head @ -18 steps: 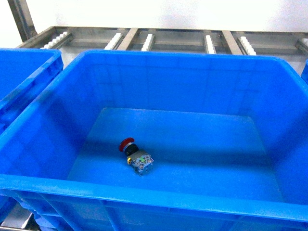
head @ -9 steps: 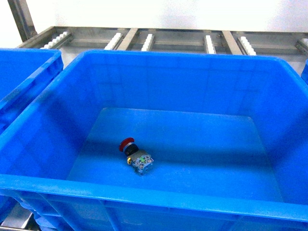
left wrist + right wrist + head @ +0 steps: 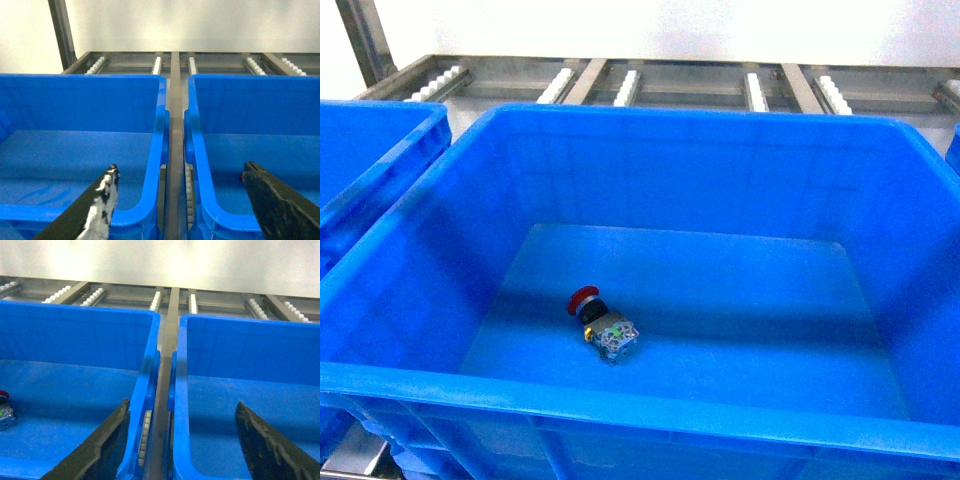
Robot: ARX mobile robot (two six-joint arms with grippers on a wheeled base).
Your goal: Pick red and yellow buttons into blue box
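The blue box (image 3: 690,118) fills the head view. The red button (image 3: 601,322) lies on its side on the box floor, left of centre, with its red cap toward the back left. The yellow button is out of view. No gripper shows in the head view. My left gripper (image 3: 180,167) is open and empty above the gap between two bins; a sliver of the red button (image 3: 241,176) peeks out beside its right finger. My right gripper (image 3: 182,404) is also open and empty over a similar gap, with the red button (image 3: 5,412) at the far left edge.
A second blue bin (image 3: 370,150) stands to the left of the box, and the corner of another bin (image 3: 955,145) shows at the right. A metal frame with white rollers (image 3: 630,85) runs behind them. A grey rail (image 3: 175,125) separates neighbouring bins.
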